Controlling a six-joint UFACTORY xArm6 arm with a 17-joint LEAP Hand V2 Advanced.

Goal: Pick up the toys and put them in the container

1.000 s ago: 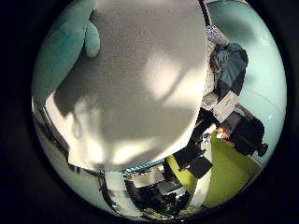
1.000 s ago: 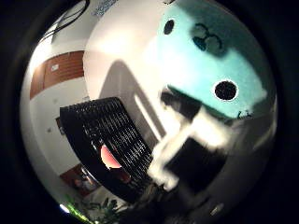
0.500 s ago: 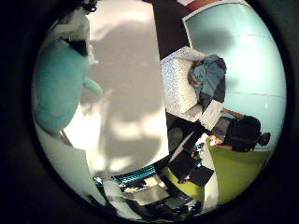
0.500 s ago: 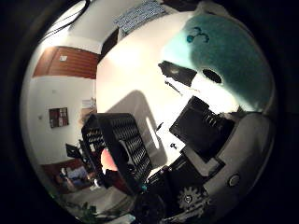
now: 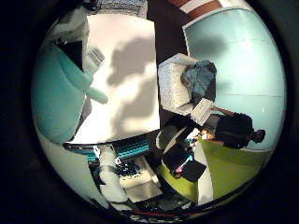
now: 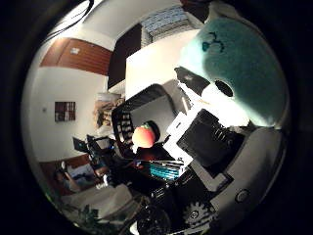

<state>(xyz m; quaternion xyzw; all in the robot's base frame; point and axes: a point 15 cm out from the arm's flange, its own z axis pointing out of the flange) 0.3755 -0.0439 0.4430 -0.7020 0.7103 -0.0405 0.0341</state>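
White table [image 5: 126, 60] fills the upper middle of the little-finger view. Teal plush toy [image 6: 239, 63] bulks large at upper right of the thumb view, tight against the palm; the hand [image 6: 210, 142] has its fingers wrapped about it, carried clear of the table. Black slatted container [image 6: 142, 117] sits centre-left, an orange-red toy [image 6: 145, 135] already inside. Risk, as I judge it: the soft plush could slip or snag the container's rim if released off-centre.

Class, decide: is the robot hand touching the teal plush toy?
Touching. The thumb side palm view shows the teal plush toy pressed against the robot hand.
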